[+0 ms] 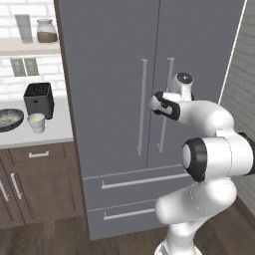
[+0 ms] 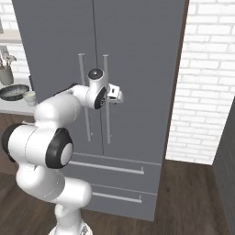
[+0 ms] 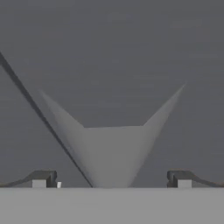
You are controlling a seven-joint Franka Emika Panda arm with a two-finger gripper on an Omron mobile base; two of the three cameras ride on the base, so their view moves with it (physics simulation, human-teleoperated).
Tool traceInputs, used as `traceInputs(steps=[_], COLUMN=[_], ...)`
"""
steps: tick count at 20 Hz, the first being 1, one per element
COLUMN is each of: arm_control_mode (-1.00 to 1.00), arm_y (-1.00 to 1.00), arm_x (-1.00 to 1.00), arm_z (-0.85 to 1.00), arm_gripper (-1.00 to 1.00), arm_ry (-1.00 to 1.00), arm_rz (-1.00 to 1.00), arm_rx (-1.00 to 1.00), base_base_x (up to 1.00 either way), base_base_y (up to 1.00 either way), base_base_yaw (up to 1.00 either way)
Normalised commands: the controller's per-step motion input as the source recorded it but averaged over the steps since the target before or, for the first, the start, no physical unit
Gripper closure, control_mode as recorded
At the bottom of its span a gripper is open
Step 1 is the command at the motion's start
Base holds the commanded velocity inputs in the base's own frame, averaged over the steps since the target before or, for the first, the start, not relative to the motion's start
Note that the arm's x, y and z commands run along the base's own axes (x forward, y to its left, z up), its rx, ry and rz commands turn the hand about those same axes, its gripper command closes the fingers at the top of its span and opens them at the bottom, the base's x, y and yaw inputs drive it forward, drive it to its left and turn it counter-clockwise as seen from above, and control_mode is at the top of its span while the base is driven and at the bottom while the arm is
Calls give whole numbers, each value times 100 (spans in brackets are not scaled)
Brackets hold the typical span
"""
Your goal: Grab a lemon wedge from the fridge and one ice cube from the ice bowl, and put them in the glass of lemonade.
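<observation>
The fridge (image 1: 114, 99) stands upright with both doors shut, its long bar handles (image 1: 143, 107) running vertically beside the center seam. The gripper (image 3: 111, 179) faces the door up close, fingers spread wide, holding nothing. On the counter's (image 1: 55, 130) right end, the bowl (image 1: 10, 119) sits just beside the cup (image 1: 36, 122) of pale liquid.

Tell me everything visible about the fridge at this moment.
The fridge is a tall, matte grey double-door unit, both doors shut, with a thin seam between them. Two long vertical silver bar handles flank the seam, and two drawers with horizontal bars sit below. It stands on the wood floor between the counter and a brick wall. The open end effector hangs at the handles, holding nothing.
</observation>
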Motion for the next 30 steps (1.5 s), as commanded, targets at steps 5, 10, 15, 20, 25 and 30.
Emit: traceInputs(steps=[5,10,15,20,25,30], arm_control_mode=[-100,-100,-100,-100,-100,-100], arm_y=[0,0,0,-7,-56,-84], arm_x=[40,52,31,-1,-37,-61], arm_z=[-8,-1,3,3,2,0], arm_gripper=[-100,-100,100,100,100,100], arm_ry=[-7,-3,1,1,0,0], arm_rz=[0,0,0,-1,-13,-15], arm_rx=[0,0,0,0,1,6], base_base_x=[0,0,0,0,0,0], base_base_y=[0,0,0,0,0,0], base_base_yaw=[0,0,0,0,0,0])
